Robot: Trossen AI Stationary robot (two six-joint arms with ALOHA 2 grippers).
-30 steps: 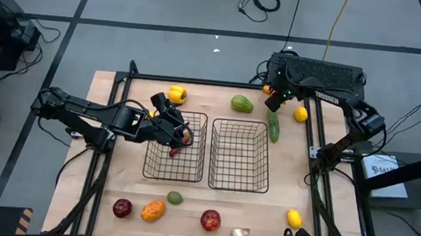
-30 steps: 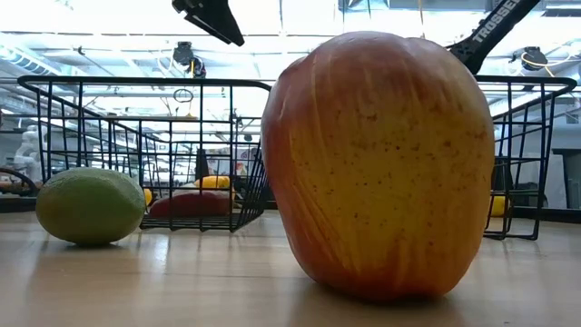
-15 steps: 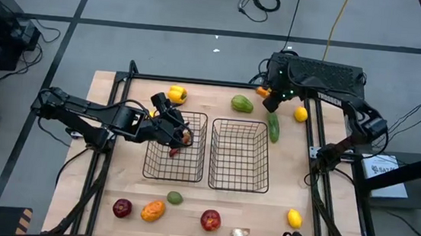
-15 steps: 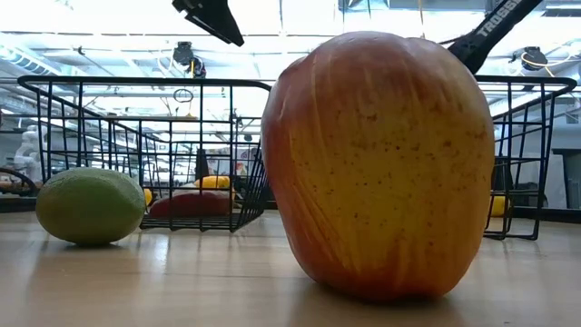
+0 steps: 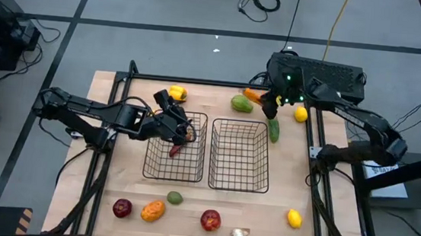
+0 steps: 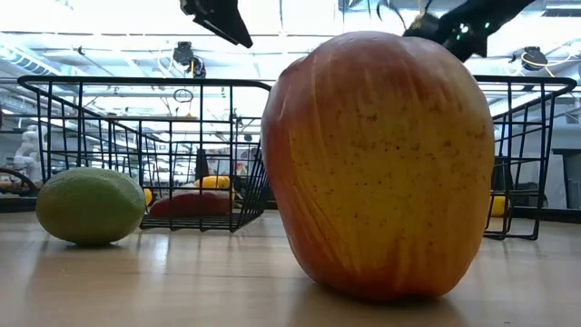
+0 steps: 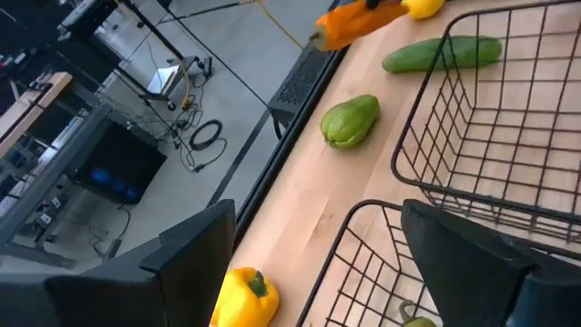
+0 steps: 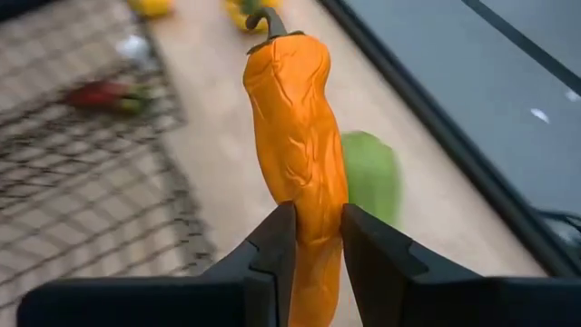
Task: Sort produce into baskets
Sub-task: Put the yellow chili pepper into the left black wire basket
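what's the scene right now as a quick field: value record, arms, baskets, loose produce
right gripper: shut on orange pepper, held off the table near the back edge, beside the green pepper
left gripper: open, above the left basket
left basket: holds a red pepper
right basket: nothing visible inside
back of table: yellow pepper, cucumber, lemon
front of table: two red apples, an orange piece, a small green piece, garlic bulb, second lemon
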